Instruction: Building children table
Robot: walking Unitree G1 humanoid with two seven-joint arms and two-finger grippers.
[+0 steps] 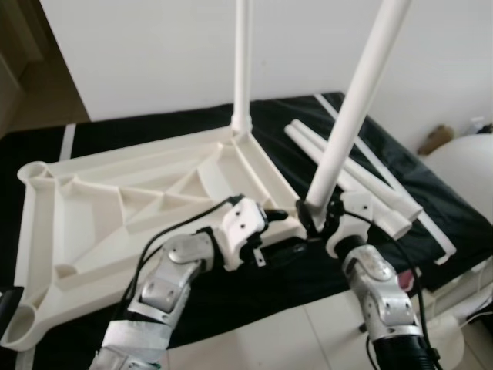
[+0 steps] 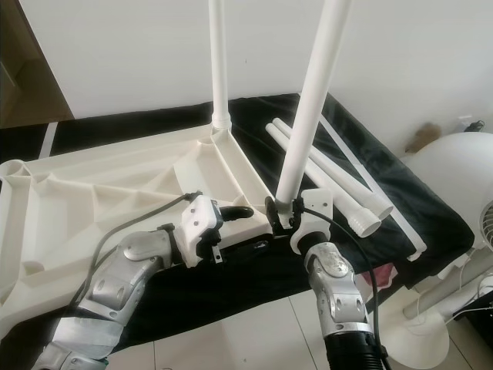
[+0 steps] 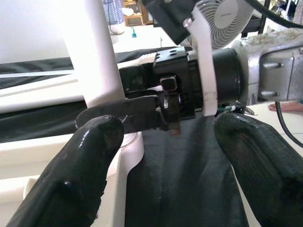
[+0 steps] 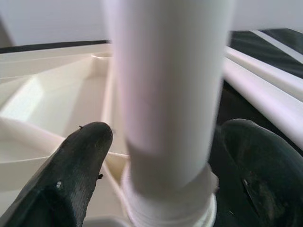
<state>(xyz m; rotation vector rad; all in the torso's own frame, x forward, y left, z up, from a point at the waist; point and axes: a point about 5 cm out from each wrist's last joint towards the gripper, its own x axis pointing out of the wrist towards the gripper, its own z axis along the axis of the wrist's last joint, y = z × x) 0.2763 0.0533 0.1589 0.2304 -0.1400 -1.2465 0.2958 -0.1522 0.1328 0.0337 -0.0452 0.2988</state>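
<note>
My white table top lies upside down on a black-clothed table on a pale tile floor, with a white wall at 12 o'clock. My right gripper is open around a leaning table leg at the near corner; another leg stands at the far corner, spare legs at 2 o'clock. My left gripper hovers open by the rim, a white fan at 3 o'clock

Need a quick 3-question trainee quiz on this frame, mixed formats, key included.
1. True or false: the far table leg already stands upright in the upturned tabletop.
2. How many loose legs lie on the black cloth?
3. Which is at the base of the near leg: A) left gripper, B) right gripper?

Key: 1 true. 2 two. 3 B; its fingers flank the leg. They are open, not pressing it.
</note>
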